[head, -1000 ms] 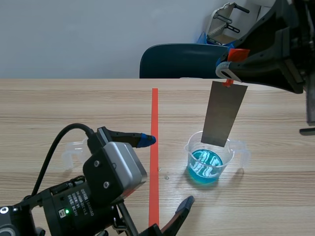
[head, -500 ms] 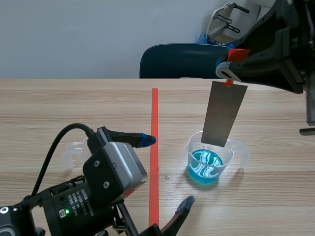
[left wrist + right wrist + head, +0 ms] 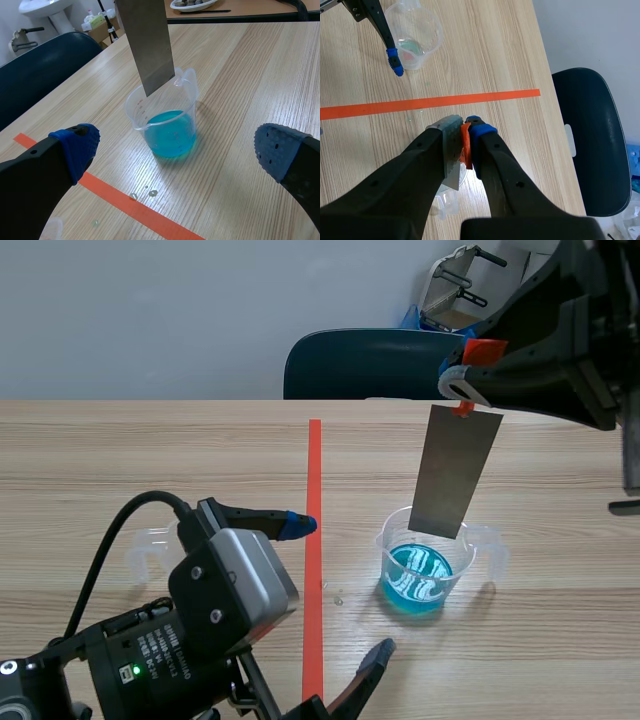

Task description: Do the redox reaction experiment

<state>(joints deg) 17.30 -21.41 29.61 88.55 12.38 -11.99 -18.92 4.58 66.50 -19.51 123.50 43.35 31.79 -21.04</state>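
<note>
2 grippers. Right gripper (image 3: 462,128) pinches strip (image 3: 455,475), which hangs under it at the mouth of beaker (image 3: 425,570). Left gripper (image 3: 176,148) spread, beaker just ahead. Right wrist view alone shows the other cup (image 3: 415,32) nearly whole.

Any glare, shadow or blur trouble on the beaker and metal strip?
Scene view: white glints on the blue liquid in the beaker; metal strip reads flat grey, no hotspot. Left wrist view: sharp, only a faint shadow beside the beaker. Right wrist view: the right pincer is dark and hides most of the beaker, bright patch under it.
</note>
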